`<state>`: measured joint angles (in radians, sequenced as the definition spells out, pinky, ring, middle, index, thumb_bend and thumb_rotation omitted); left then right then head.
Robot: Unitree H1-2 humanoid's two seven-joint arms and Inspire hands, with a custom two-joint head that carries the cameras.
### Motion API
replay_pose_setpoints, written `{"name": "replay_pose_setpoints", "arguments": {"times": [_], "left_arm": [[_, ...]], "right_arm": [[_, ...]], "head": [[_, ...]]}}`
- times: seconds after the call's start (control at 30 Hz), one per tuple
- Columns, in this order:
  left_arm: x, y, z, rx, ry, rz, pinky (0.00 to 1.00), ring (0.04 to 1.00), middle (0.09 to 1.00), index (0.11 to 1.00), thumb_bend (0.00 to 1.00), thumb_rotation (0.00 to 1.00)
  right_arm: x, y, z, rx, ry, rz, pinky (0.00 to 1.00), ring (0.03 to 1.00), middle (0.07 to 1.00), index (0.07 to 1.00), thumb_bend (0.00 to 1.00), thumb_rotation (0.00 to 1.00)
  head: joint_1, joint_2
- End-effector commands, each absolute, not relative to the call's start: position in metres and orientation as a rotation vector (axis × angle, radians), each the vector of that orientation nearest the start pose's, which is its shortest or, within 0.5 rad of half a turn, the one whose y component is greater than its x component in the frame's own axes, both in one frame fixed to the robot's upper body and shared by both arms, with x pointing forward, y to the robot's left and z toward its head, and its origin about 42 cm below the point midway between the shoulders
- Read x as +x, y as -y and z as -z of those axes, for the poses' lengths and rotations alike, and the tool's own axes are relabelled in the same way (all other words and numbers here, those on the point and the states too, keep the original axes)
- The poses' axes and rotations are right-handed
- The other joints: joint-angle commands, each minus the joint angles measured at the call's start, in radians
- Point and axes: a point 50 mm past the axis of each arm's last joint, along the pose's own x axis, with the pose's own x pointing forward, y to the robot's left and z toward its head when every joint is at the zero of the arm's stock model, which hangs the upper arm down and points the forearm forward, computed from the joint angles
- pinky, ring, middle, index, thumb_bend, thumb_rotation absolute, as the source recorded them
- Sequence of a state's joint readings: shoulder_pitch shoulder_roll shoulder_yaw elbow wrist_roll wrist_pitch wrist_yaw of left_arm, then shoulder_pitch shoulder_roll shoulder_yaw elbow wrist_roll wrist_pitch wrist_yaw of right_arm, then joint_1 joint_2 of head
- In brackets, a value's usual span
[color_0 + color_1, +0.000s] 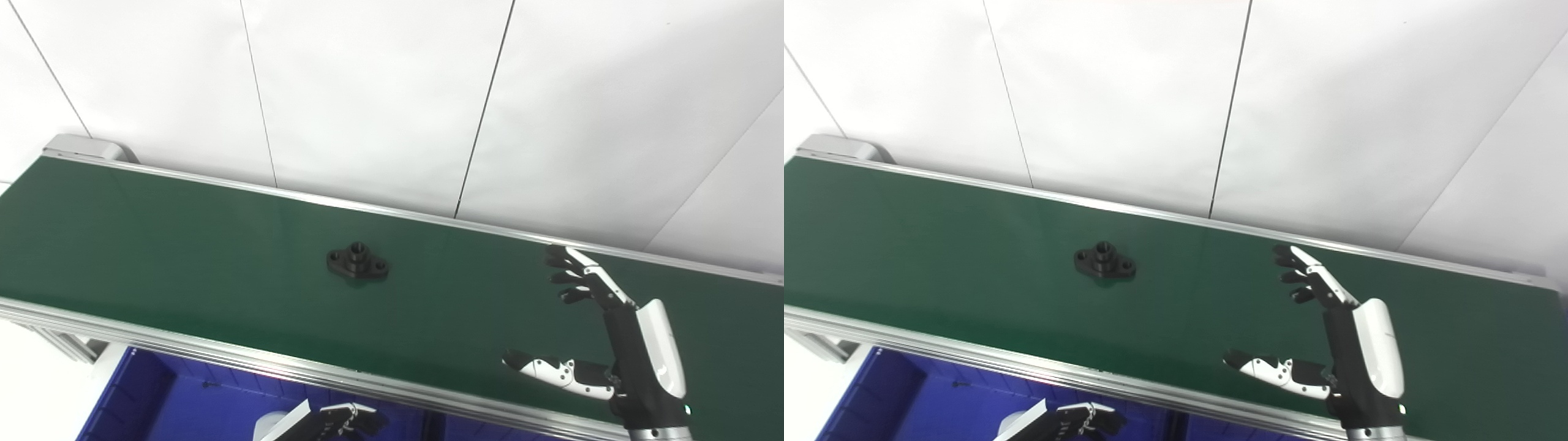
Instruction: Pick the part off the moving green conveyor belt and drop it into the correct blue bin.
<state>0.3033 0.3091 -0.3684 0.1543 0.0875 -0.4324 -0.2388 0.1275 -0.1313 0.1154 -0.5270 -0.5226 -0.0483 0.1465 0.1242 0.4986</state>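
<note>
Bins come nearest: a blue bin (184,398) sits below the near rail of the conveyor, placed, I judge, so that a part lifted off the belt need only be carried back over the edge and let go; the left hand (343,421) hangs low over that bin at the bottom edge, only partly in view, its fingers looking curled in with nothing seen in them, though I cannot tell its state for certain; it seems to be waiting. Farther in, the right hand (1323,331) stands over the green conveyor belt (937,245), spread wide and empty, thumb thrust out toward the near rail and fingers reaching toward the far one; that open cradle faces the part, probably posed to meet it. The part (1104,261) lies flat at mid-belt, well apart from the right hand and to its left; it is black, a lozenge-shaped flange with a raised round hub at centre and a hole in each ear.
</note>
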Motion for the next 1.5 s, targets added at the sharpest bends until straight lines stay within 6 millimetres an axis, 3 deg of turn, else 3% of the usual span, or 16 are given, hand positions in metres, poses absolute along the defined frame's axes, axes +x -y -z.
{"name": "replay_pose_setpoints", "arguments": {"times": [0.0,0.2,0.87,1.47], "left_arm": [[0.138,-0.226,-0.014,0.287,-0.04,0.638,0.69,0.76,0.793,0.758,0.94,0.17],[0.14,-0.228,-0.014,0.285,-0.043,0.643,0.68,0.756,0.79,0.754,0.95,0.15],[0.13,-0.243,-0.027,0.303,-0.026,0.654,0.66,0.737,0.775,0.741,0.95,0.16],[0.12,-0.24,-0.039,0.351,0.011,0.712,0.67,0.755,0.785,0.75,0.95,0.18]], "right_arm": [[0.228,0.203,-0.212,-0.636,0.46,-0.165,0.57,0.691,0.775,0.817,0.8,0.34],[0.244,0.192,-0.216,-0.694,0.478,-0.188,0.56,0.666,0.758,0.813,0.79,0.33],[0.327,0.127,-0.235,-0.87,0.387,-0.296,0.6,0.686,0.76,0.809,0.84,0.31],[0.385,0.121,-0.215,-1.116,0.265,-0.381,0.62,0.739,0.796,0.831,0.85,0.26]], "head": [[0.004,-0.006],[-0.016,-0.007],[-0.25,0.07],[-0.3,0.111]]}}
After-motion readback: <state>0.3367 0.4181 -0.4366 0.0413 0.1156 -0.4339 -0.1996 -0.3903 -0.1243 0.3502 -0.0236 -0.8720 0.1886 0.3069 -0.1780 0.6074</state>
